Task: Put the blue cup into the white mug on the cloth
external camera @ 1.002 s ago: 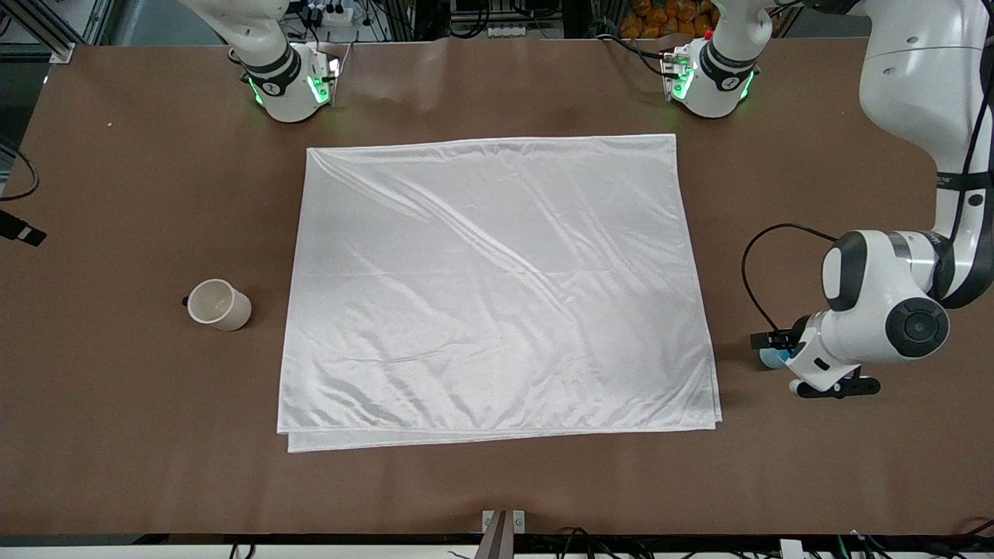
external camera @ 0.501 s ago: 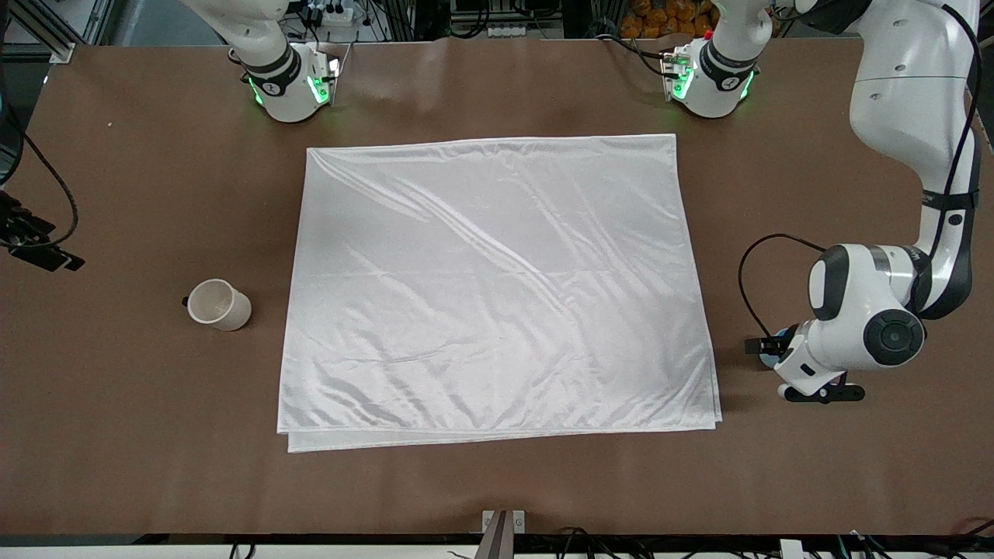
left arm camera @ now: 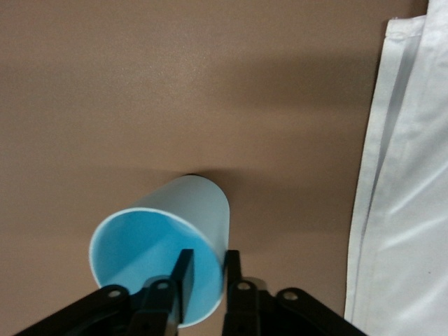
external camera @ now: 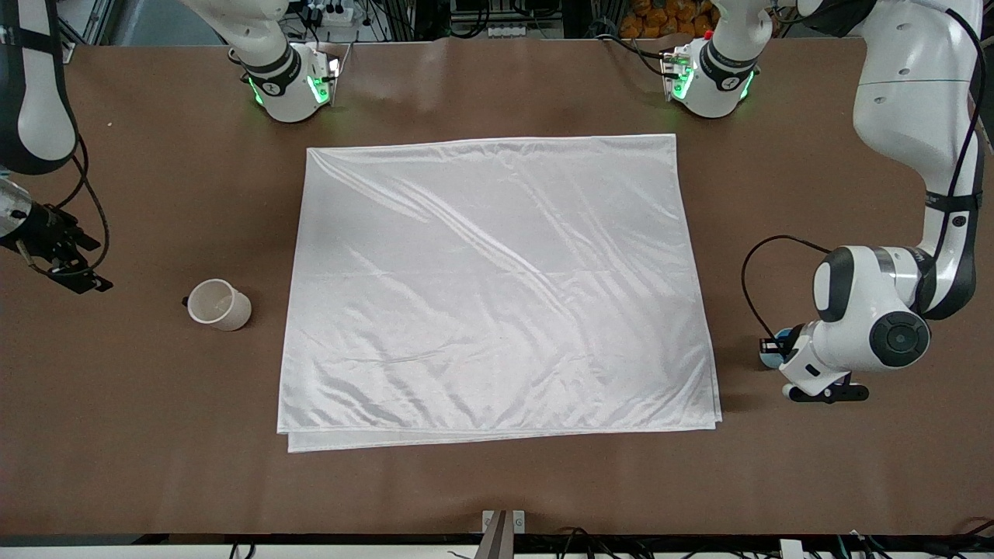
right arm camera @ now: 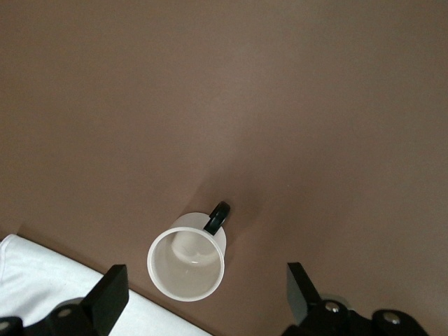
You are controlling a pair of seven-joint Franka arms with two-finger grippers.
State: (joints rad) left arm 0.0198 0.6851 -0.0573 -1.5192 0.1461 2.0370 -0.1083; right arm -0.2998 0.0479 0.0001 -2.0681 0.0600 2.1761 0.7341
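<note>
Blue cup [left arm camera: 164, 260] upright on the bare surface [external camera: 497, 481], just off the cloth [external camera: 497, 287] at about 3 o'clock, toward the left arm's end. Left tool [left arm camera: 204, 278] closing across the cup's rim, one finger inside, one outside the wall. Looks light, thin-walled and smooth; likely to slip or tip in a rim pinch, so a firm, level hold seems wise. White mug [external camera: 219, 304] off the cloth at about 9 o'clock, handle at its 9. Stiff, probably breakable; best taken by the rim wall. Right tool [right arm camera: 203, 297] wide open over the surface near the mug, holding nothing.
</note>
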